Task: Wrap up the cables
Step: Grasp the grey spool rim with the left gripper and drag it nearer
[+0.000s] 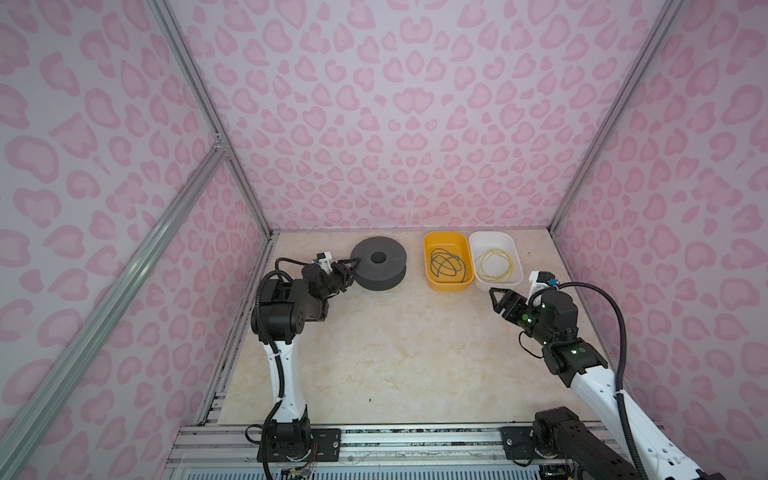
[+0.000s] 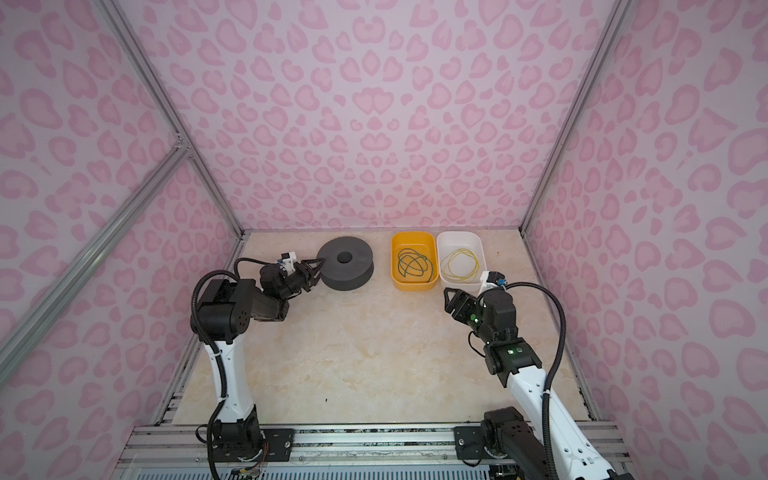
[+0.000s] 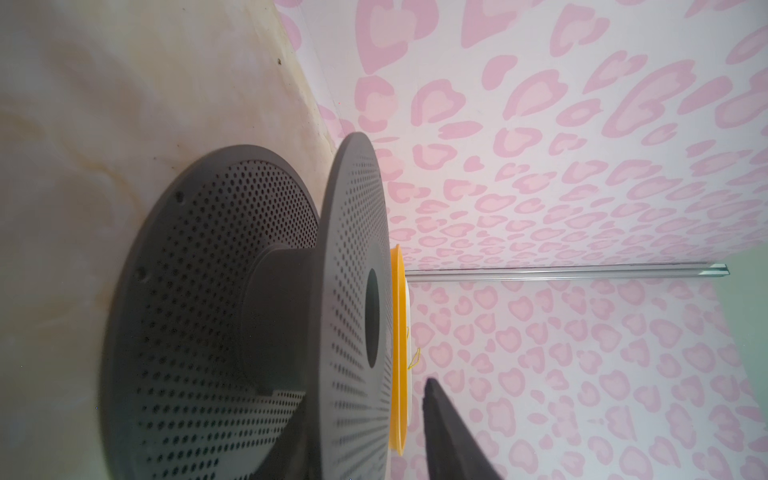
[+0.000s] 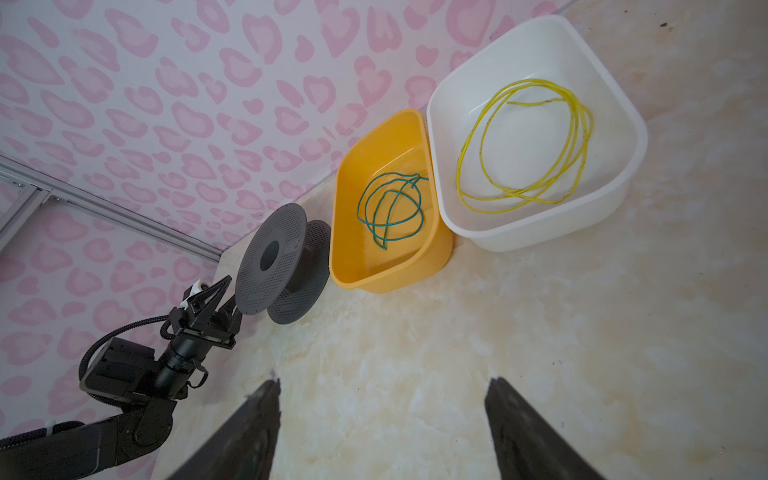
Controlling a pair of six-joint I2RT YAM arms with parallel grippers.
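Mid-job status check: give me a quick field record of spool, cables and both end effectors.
spool: dark grey, flat on table, no cable wound
green cable: loose coil in yellow bin
yellow cable: loose coil in white bin
left end effector: straddles spool's upper flange rim, not clamped
right end effector: open, empty, near white bin

My left arm's bent with the elbow up, left pincer [image 1: 354, 271] pointing right, jaws partway apart. My right arm reaches toward the far side, right pincer [image 1: 494, 300] spread wide.
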